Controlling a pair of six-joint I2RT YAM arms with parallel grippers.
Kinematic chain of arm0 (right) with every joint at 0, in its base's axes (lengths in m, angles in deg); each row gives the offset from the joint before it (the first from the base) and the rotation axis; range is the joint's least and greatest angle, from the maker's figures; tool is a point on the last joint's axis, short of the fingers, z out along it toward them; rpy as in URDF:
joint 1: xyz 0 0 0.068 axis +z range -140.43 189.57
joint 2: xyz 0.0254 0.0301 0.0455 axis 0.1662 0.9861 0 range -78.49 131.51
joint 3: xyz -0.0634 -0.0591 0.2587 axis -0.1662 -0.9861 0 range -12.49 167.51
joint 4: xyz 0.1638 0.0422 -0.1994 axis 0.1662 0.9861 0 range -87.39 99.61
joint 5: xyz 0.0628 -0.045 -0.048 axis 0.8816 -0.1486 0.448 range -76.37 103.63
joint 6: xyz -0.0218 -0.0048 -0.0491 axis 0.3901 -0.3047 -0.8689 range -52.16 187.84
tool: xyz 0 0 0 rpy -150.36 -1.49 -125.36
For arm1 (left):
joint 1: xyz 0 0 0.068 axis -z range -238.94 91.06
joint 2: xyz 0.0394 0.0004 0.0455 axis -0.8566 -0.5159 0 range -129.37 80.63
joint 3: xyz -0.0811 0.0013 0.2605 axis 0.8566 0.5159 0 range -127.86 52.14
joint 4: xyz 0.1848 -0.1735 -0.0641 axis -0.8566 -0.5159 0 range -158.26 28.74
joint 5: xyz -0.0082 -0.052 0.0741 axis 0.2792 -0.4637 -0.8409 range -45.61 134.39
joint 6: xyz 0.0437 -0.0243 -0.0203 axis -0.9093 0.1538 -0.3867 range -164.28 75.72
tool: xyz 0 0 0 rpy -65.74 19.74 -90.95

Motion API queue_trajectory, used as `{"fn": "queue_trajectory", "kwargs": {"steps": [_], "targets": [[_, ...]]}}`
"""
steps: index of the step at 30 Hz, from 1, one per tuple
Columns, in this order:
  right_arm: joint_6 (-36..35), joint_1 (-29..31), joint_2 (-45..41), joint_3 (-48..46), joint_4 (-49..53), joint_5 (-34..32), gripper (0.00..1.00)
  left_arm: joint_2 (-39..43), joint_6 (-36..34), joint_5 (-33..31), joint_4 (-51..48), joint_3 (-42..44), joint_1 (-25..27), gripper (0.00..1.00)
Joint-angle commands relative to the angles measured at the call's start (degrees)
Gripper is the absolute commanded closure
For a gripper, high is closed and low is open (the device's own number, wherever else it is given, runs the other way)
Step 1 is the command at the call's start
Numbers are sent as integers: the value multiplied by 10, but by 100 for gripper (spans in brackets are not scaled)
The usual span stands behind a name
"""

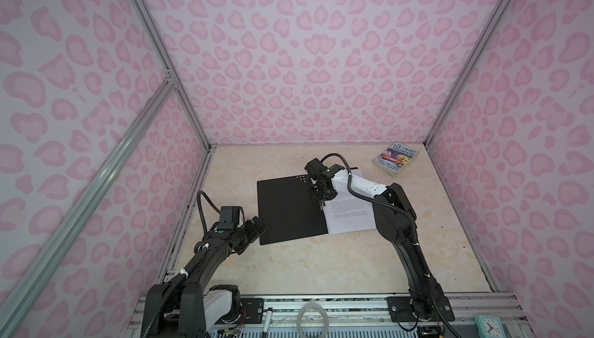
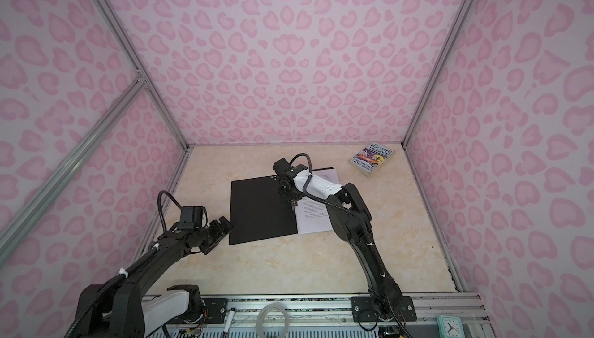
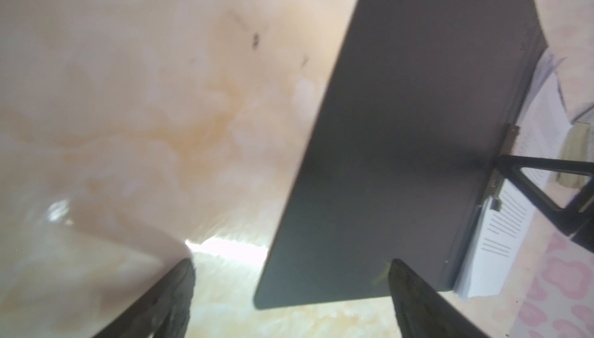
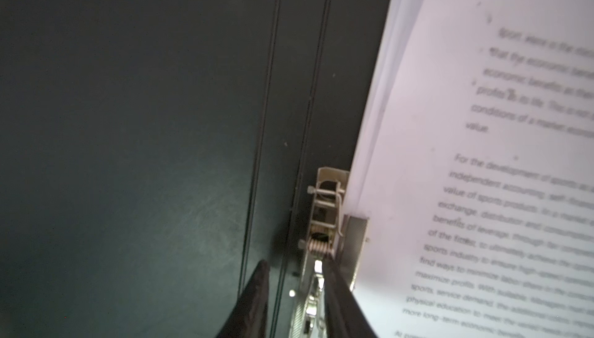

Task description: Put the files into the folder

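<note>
Right gripper (image 1: pixel 319 205) set down on the spine of the folder (image 1: pixel 289 211), fingers drawn narrow to either side of the metal clip (image 4: pixel 324 211); cannot tell whether pinching it or merely straddling it. Probably there to work the lever and so trap the sheets. Left gripper (image 1: pixel 258 223) spread wide and empty just off the folder's near left corner, touching nothing, likely placed to steady or shut the cover when wanted.

Note first the beige marbled table (image 1: pixel 289 265), bare along its near side. Find the folder lying open and flat at the middle, black inside upward, left leaf uncovered, presumably laid so to expose the clip. See the files (image 1: pixel 350 217) stacked on the right side, left margin run up against the spine, where the clip's plate seems to bear on it; near edge jutting a little past the folder. Ignore the small colourful book (image 1: pixel 396 159), well apart at the far right. Look last at the clip: spring and wire lever close between the fingertips, paper edge overlapping its far end.
</note>
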Motion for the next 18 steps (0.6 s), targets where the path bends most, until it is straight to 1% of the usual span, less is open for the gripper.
{"fn": "queue_trajectory", "kwargs": {"steps": [1, 5, 8, 12, 14, 18], "targets": [[-1, 0, 16, -4, 12, -2, 75, -50, -29, 10, 12, -17, 0, 4], [0, -2, 18, -9, 11, 4, 79, -124, -21, 69, 47, -31, -1, 5], [2, -5, 13, -17, 1, 15, 84, -157, -8, 100, 79, -32, 0, 6], [5, -14, 18, -18, -5, 38, 89, -165, 10, 127, 117, -34, 0, 6], [5, -19, 18, -21, -10, 51, 90, -164, 24, 163, 153, -32, -1, 6], [7, -26, 13, -31, -23, 67, 91, -152, 51, 213, 199, -34, -1, 7]]}}
